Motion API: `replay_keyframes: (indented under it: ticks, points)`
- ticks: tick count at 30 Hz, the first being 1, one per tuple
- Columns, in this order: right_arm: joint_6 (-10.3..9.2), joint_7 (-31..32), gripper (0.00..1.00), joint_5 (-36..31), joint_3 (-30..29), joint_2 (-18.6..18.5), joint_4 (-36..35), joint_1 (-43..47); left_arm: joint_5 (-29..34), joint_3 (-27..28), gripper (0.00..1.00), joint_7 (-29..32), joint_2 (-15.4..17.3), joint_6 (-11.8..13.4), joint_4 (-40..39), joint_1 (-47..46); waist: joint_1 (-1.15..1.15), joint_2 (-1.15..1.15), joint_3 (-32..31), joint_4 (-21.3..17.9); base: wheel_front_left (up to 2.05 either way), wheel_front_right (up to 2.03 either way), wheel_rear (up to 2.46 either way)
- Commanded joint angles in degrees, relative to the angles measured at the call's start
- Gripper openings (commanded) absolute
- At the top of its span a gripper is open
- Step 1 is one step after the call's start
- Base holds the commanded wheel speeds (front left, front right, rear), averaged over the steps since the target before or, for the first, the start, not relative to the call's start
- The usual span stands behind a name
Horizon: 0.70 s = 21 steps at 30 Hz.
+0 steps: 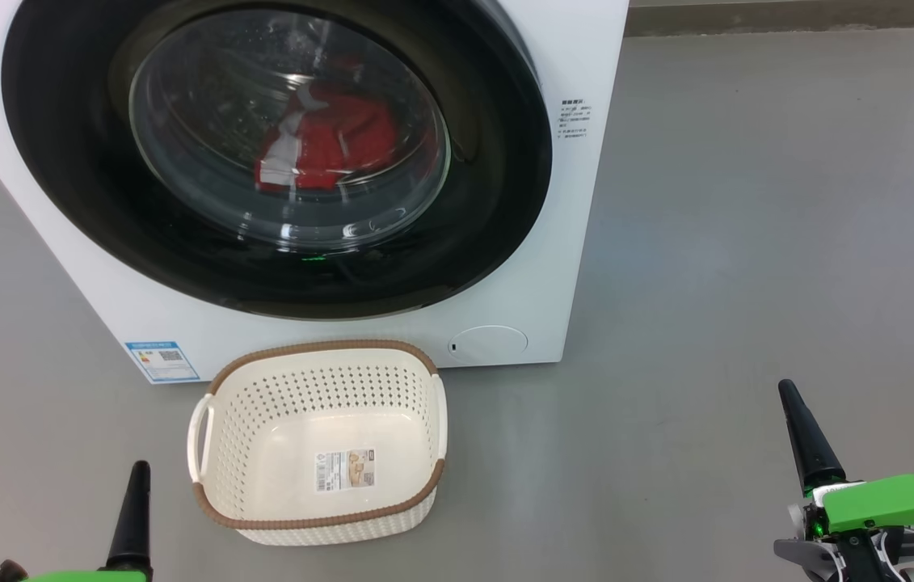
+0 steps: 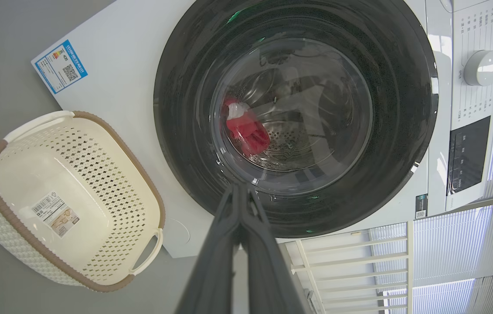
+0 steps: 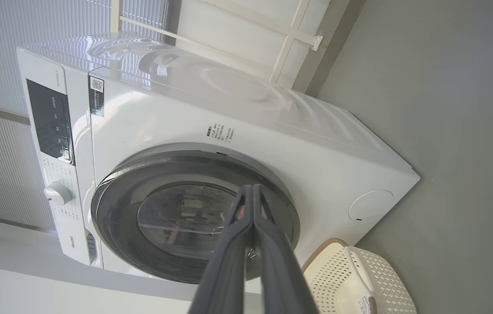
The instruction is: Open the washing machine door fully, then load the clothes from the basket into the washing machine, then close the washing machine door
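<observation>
The white washing machine (image 1: 570,242) stands ahead with its round black door (image 1: 69,178) closed flat against the front. Red clothes (image 1: 335,141) with white trim lie inside the drum, seen through the glass bowl; the left wrist view shows the clothes (image 2: 246,128) behind the door (image 2: 403,109) too. The cream basket (image 1: 319,380) with a brown rim sits on the floor before the machine, holding only its label. My left gripper (image 1: 137,477) is shut at the lower left, beside the basket. My right gripper (image 1: 792,404) is shut at the lower right, well apart from both. The right wrist view shows the door (image 3: 115,218) and the basket (image 3: 385,279).
Grey floor (image 1: 747,242) spreads to the right of the machine. A blue energy sticker (image 1: 162,360) and a round filter cap (image 1: 489,343) mark the machine's lower front. The control panel and dial (image 2: 484,67) sit along the top. A white-framed window wall (image 2: 359,261) stands behind the machine.
</observation>
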Motion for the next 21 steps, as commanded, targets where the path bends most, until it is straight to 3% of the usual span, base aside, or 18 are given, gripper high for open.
replay_keyframes:
  ticks: [1, 21]
  points:
    - [-0.05, 0.4, 0.00, 1.3, 0.5, 0.1, -1.3, 0.0, -1.3, 1.8, 0.00, 0.3, 0.9, -0.1, -1.0, -2.9, 0.00, 0.00, 0.0, 0.0, 0.00, 0.00, 0.00]
    - [-0.07, 3.9, 0.00, 11.1, -2.4, 2.6, -0.8, 0.5, -12.8, 3.3, 0.00, 3.8, 0.6, -0.2, 0.5, -3.9, 0.00, 0.00, -0.9, 0.1, 0.00, 0.00, 0.00]
